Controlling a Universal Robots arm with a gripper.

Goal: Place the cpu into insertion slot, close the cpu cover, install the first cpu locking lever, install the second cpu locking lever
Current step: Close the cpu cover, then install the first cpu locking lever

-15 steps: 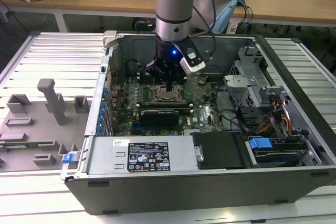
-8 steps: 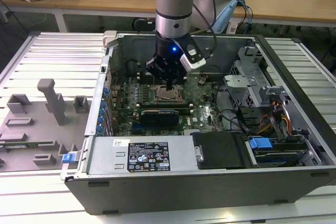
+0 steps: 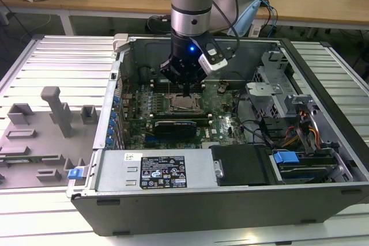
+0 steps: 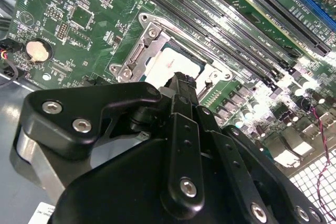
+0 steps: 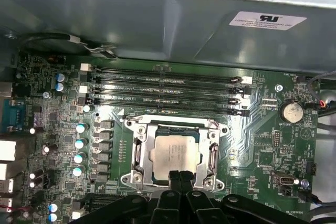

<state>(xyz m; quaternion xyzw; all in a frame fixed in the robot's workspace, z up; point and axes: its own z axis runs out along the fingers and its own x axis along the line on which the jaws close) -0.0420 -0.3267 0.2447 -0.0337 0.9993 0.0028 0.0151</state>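
Note:
The cpu [image 5: 173, 153] lies flat in the insertion slot [image 5: 131, 124] on the green motherboard, its dull silver top facing up. The cpu cover [image 5: 211, 153], a silver frame, lies down around the chip's edges. My gripper [image 5: 180, 177] is shut, with its two black fingertips pressed together and nothing between them. The tips hover at the socket's rim, over one edge of the chip. In the second wrist view the fingertips [image 4: 185, 80] overlap the cpu [image 4: 168, 61] and hide part of it. In the exterior view the gripper [image 3: 187, 91] hangs straight above the socket [image 3: 185, 105] inside the open computer case.
Long black memory slots [image 5: 168, 90] run beside the socket, and a coin battery [image 5: 290, 111] sits further off. A black card [image 3: 173, 126] lies just in front of the socket. The power supply [image 3: 155, 171], drive bay [image 3: 300, 159] and case walls hem the board in.

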